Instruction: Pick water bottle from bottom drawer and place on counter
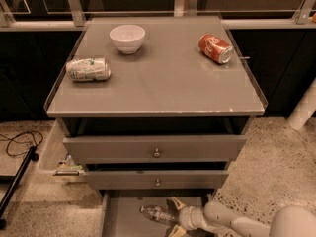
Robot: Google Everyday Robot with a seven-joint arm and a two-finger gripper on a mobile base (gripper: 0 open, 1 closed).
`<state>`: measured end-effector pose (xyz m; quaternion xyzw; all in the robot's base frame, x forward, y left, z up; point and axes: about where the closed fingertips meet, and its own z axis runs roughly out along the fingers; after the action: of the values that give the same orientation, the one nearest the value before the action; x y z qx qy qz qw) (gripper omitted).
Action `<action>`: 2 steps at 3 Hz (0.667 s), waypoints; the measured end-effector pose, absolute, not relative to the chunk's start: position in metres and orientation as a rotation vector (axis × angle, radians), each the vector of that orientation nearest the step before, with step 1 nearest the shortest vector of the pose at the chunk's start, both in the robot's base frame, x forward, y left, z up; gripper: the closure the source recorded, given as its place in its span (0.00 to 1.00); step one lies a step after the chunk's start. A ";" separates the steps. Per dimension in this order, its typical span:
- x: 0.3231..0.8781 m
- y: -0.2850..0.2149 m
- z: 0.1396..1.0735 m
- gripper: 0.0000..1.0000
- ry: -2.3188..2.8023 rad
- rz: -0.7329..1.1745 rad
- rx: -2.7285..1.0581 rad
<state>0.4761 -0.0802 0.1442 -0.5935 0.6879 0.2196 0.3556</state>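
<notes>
Gripper (174, 216): low inside the bottom drawer (118, 217), fingers spread apart and straddling the base end of the water bottle (156, 214), not clamped.
Water bottle: flat on the drawer floor, long axis across the drawer, cap towards its left wall.
Outstanding, by judgement: grasp, lift, placement on counter (163, 85) above the drawer.
</notes>
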 end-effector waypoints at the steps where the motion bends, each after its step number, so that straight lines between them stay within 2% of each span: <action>1: 0.478 -0.080 0.131 0.00 1.807 0.575 -1.524; 2: 0.478 -0.080 0.131 0.19 1.807 0.575 -1.524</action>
<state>0.4784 -0.0795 0.1307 -0.5874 0.6966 0.2217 0.3473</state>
